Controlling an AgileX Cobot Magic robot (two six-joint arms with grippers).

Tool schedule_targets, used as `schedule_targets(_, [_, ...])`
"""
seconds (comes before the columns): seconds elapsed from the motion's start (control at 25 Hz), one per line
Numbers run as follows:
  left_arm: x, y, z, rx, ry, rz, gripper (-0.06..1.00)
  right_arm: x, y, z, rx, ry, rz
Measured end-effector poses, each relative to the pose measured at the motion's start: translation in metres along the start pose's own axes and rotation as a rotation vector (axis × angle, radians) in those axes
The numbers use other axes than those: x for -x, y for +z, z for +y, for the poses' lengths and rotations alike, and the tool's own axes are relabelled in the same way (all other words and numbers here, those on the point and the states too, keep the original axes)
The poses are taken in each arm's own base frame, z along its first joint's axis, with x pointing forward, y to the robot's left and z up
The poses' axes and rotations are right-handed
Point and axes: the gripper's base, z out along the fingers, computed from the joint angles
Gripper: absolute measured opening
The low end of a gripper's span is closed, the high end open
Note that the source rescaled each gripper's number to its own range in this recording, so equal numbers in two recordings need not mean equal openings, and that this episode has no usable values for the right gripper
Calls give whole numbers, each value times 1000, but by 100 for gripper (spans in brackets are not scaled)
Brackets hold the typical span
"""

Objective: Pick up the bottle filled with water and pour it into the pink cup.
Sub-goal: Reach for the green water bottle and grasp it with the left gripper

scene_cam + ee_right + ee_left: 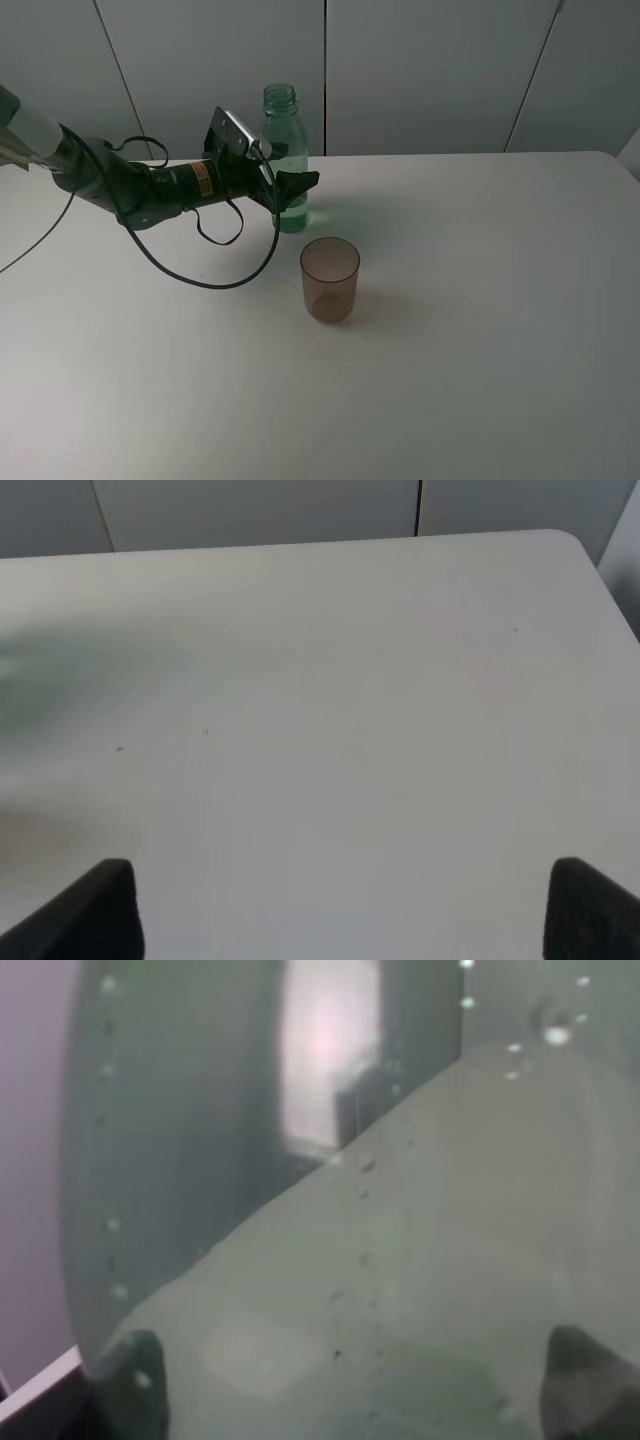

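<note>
The green transparent bottle [282,130] stands upright and uncapped at the back of the white table [480,350], with water in its lower part. My left gripper [293,190] reaches in from the left, its fingers on either side of the bottle's lower body. In the left wrist view the bottle [300,1210] fills the frame between the widely spread fingertips [135,1385], so the gripper [360,1390] is open around it. The pink cup [329,280] stands upright and empty just in front of the bottle. My right gripper [340,920] is open and empty over bare table.
A black cable [215,275] loops from the left arm down onto the table beside the cup. Grey wall panels [430,70] stand behind the table's back edge. The table's right back corner [565,540] shows in the right wrist view.
</note>
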Motion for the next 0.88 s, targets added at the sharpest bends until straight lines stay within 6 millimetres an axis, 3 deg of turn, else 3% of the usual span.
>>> schedule_targets(0.76, [-1,6,-7,6,-13,19,98,0,0,0,0,0,0])
schedule_targets(0.8, [-1,6,-7,6,-13,20,87,0,0,0,0,0,0])
schedule_targets(0.84, [-1,6,-7,8,-13,21,56,0,0,0,0,0,0])
schedule_targets(0.88, [-1,6,-7,8,-13,21,3,0,0,0,0,0,0])
